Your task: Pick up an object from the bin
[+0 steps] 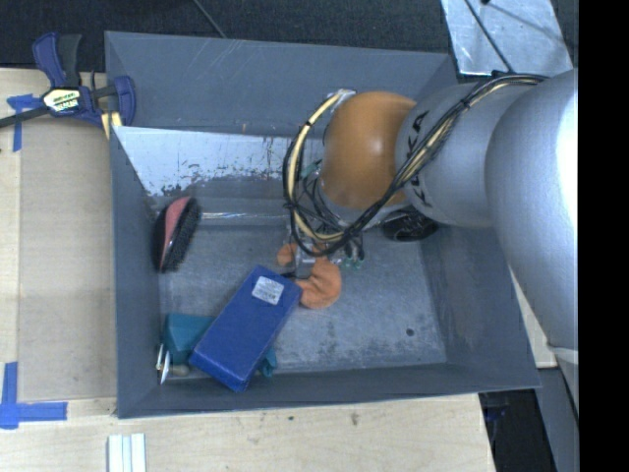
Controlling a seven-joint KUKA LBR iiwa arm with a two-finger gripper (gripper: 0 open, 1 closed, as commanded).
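Lying under the wrist point(364, 155): orange lump point(322, 285), just beside blue case point(246, 327)

- Grey bin point(393, 347): sloping walls and a flat, scuffed floor, bare over its right half but for a black round thing at the back.
- Blue box point(246, 327): on top of the teal thing at lower left, lying aslant, with a white label near its upper end.
- Teal thing point(181, 334): in the lower-left corner, partly under the box.
- Brush point(175, 232): black and pink, leaning against the left wall.
- Orange lump point(322, 285): mid-floor, just beside the box's upper end.
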